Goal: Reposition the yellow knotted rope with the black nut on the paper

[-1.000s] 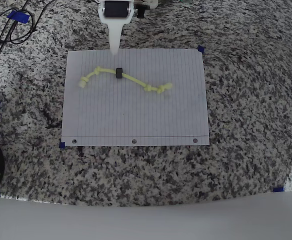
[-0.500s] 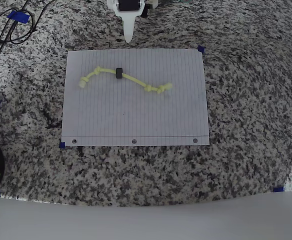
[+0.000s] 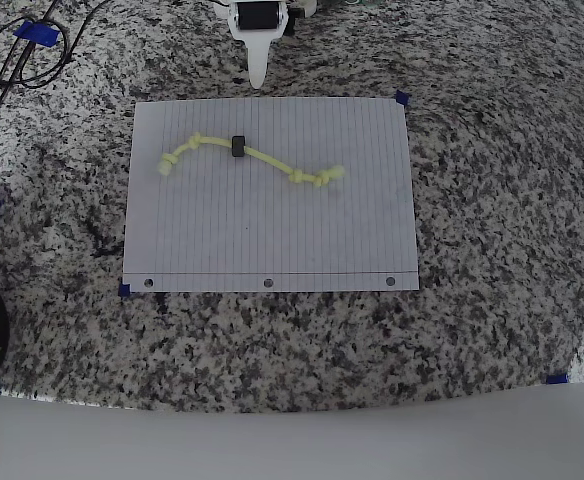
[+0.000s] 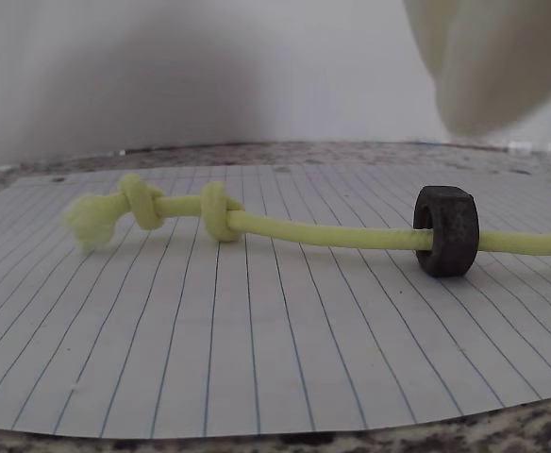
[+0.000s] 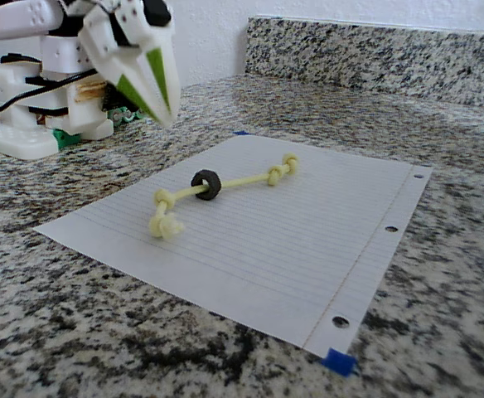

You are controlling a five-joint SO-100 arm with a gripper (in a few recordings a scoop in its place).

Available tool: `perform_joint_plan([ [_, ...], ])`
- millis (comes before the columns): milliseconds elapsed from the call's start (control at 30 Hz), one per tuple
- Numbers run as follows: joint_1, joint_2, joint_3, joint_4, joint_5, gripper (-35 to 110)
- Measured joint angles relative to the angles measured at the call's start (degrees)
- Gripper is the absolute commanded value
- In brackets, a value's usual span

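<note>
Yellow knotted rope [image 4: 304,231] threaded through black nut [image 4: 446,230], lying on paper [image 4: 257,349].

Readable text: none showing.
White lined rectangular paper sheet [image 3: 272,230]: showing ruled lines only, no writing.

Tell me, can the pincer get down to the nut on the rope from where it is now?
Probably yes. The pincer hangs above the counter just beyond the paper's far edge, holding nothing. The nut sits on the rope in the open, and nothing lies between them.
</note>
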Motion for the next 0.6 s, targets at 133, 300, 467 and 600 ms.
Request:
perform_joint_plan([
  [133,0.18,3.78,3.08,0.26,0.00,0],
  [300,0.53,4.04,5.10,0.26,0.00,0],
  [467,0.53,4.31,6.15,0.18,0.00,0],
  [600,0.53,4.39,6.50,0.09,0.00,0],
])
